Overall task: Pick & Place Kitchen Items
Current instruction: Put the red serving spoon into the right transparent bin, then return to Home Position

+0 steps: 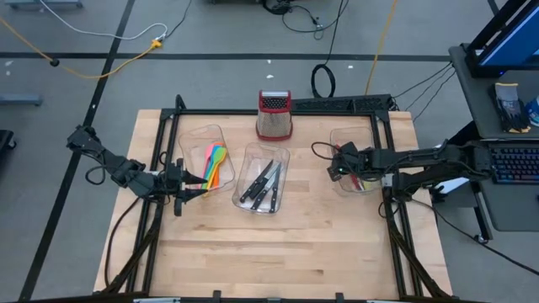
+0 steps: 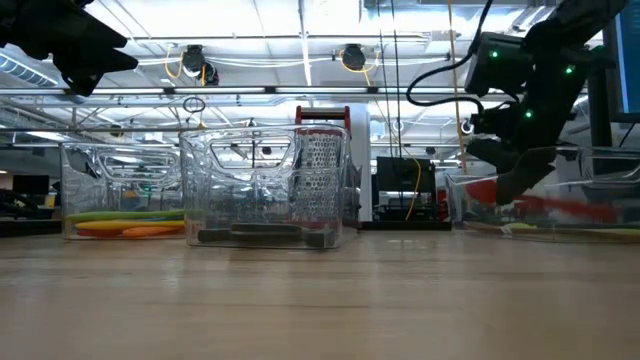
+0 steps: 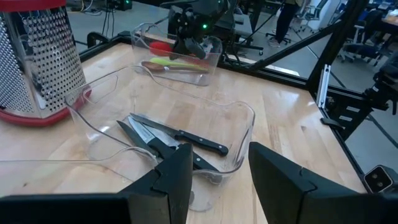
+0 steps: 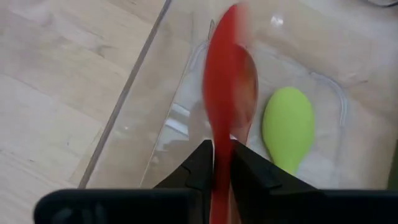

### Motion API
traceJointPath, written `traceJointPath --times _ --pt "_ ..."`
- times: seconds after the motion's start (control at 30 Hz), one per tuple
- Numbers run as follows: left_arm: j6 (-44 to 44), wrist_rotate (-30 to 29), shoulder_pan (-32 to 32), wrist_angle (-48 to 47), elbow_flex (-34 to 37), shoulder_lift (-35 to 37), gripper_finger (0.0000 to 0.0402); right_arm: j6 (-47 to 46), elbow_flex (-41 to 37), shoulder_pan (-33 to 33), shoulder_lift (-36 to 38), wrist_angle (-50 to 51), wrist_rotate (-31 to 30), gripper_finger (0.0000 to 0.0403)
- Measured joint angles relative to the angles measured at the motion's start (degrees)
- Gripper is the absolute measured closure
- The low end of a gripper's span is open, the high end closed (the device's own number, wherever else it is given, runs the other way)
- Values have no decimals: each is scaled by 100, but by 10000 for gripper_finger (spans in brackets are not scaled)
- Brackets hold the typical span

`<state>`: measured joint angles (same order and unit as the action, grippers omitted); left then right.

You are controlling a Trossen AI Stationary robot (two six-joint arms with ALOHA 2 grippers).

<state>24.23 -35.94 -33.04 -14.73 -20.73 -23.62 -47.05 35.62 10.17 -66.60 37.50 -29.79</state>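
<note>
You are looking down on a wooden surface (image 1: 278, 252) carrying three clear bins and a metal box grater (image 1: 274, 115) at upper centre.

The right gripper (image 1: 339, 162) is sitting over the right bin (image 1: 339, 140), right of centre in the high view. In the right wrist view its fingers (image 4: 200, 163) are pinching the handle of a red spoon (image 4: 229, 93), nearly closed around it, with the bowl hanging inside the bin beside a green spoon (image 4: 288, 126).

The left gripper (image 1: 178, 187) is waiting at the left bin (image 1: 199, 135), left of centre. Its fingers (image 3: 171, 180) are standing about halfway open and holding nothing. That bin is holding the pink, yellow, green and orange spatulas (image 1: 216, 164).

The middle bin (image 1: 282, 156) is holding the black-handled knives (image 1: 263, 185).

Risks from here: the red spoon is looking blurred, so it may be swinging. If the grip is loosening while the spoon tilts, it could catch the bin wall, tip out onto the surface, or knock the green spoon.
</note>
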Motion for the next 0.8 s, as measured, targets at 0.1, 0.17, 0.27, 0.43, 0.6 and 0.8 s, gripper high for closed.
traceJointPath --times 0.1,0.17,0.27,0.43,0.6,0.8 --pt "8 0 0 0 0 0 243 86 0 5 2 -60 -14 357" --pt "8 0 0 0 0 0 243 190 0 5 1 -218 4 358" --pt "8 0 0 0 0 0 243 314 0 5 2 -509 5 357" --pt "4 0 0 -2 0 0 243 490 0 3 25 -811 -3 338" --pt "4 0 0 -2 0 0 243 492 0 3 104 -818 5 299" --pt "-10 2 0 -21 0 0 243 776 0 -17 398 -885 137 255"
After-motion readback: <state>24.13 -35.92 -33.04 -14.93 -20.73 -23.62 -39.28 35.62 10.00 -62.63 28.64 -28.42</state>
